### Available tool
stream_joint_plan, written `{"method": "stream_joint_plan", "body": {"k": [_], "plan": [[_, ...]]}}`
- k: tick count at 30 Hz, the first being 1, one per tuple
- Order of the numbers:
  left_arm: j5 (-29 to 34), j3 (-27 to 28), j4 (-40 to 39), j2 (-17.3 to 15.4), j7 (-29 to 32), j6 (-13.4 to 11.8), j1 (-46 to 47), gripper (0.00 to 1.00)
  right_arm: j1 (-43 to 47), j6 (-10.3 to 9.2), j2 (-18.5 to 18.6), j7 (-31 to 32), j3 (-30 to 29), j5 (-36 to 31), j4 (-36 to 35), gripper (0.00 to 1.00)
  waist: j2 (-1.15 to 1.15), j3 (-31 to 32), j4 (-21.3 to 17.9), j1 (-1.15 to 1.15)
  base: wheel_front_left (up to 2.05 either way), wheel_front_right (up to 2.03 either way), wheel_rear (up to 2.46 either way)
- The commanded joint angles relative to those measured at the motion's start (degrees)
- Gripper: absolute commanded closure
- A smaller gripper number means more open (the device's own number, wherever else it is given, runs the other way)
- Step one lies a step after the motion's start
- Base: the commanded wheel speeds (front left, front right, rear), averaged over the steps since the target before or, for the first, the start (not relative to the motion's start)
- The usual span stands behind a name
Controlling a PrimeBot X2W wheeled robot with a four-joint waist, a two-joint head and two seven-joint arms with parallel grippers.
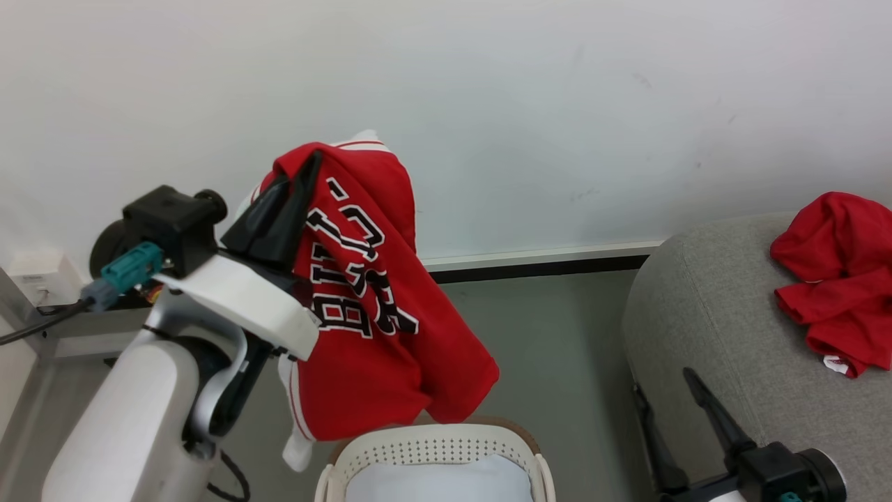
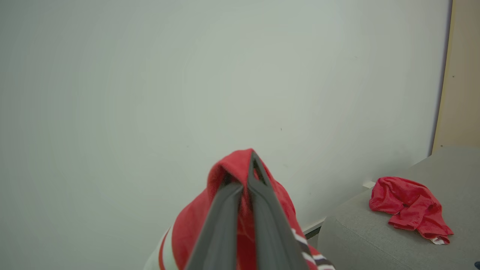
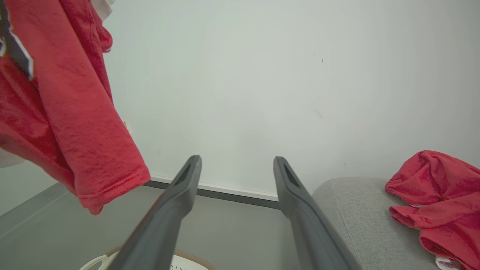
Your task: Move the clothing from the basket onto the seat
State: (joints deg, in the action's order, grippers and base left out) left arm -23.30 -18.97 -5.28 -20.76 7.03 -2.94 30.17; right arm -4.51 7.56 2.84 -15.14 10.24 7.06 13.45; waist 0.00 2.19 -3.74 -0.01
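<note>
Left hand (image 1: 303, 183), fingers pinched shut on a top fold of the red jersey (image 1: 390, 335), held high; the jersey hangs lengthwise straight down, its hem just above the basket (image 1: 432, 440); the seat (image 1: 704, 314) lies well off to this hand's right, a plain red garment (image 1: 836, 272) lying on it; right hand (image 1: 662, 380), spread wide and empty, is nearer the seat.

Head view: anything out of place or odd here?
One thing: the red jersey hanging from the shut left jaws above the basket has a white red-striped piece dangling with it, possibly a second garment caught in the same grip. Otherwise nothing stands out.
</note>
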Motion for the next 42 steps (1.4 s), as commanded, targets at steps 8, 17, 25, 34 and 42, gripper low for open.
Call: {"method": "stream_joint_plan", "body": {"k": [8,17,25,34,42], "plan": [[-1.0,-0.7,-1.3,-0.1,0.5,-0.3,-0.9,1.00,-3.9,-0.15,0.1,0.0,8.2,-2.1,-2.6,0.00,0.00,-0.3,0.0,0.01,0.00,0.00,0.00],[-1.0,-2.1,-0.8,1.1,0.1,-0.3,0.1,1.00,-15.0,-0.15,0.2,0.0,23.4,1.0,0.3,0.00,0.00,-0.8,0.6,0.01,0.00,0.00,0.00],[-0.7,-5.1,0.5,3.8,-0.1,0.1,1.4,1.00,-22.3,-0.15,0.2,0.0,29.7,7.4,2.6,0.00,0.00,-1.5,2.4,0.01,0.00,0.00,0.00],[-0.3,-8.7,3.0,7.3,-0.6,0.7,2.8,1.00,-25.9,-0.15,0.2,0.0,32.7,12.3,7.1,0.00,0.00,-1.6,3.5,0.01,0.00,0.00,0.00],[-0.6,-11.7,4.6,10.5,-0.7,0.8,3.7,1.00,-29.1,-0.15,0.1,0.0,35.6,14.2,13.1,0.49,0.00,-1.0,4.4,0.01,0.00,0.00,0.00]]}}
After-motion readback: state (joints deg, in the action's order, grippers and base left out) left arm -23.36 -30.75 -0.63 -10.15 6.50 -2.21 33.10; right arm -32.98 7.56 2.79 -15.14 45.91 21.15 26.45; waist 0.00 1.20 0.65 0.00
